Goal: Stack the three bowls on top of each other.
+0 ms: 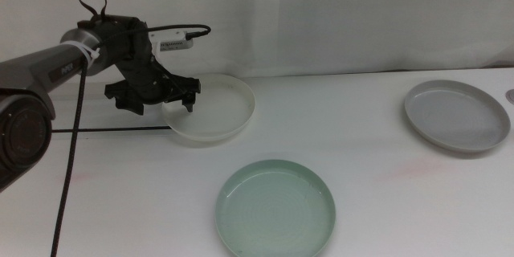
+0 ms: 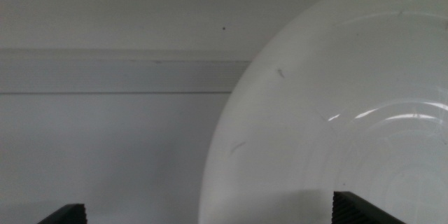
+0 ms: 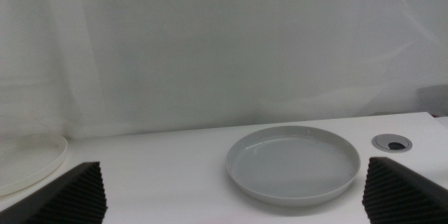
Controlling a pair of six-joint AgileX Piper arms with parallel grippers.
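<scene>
Left gripper (image 1: 186, 96), jaws wide, straddles the white bowl's (image 1: 218, 111) rim; no legible writing.

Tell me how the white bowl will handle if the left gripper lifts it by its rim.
The white bowl looks rigid, so it should keep its shape. Held at one edge by the left gripper, its wide shallow body will probably tip down away from the grip. Its glossy surface suggests that it may slip between the open jaws' pads.

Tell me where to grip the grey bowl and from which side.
Grip the grey bowl by its low upright rim, one jaw inside and one outside, coming from the right where the open right gripper waits. It lies flat, too wide to span.
</scene>
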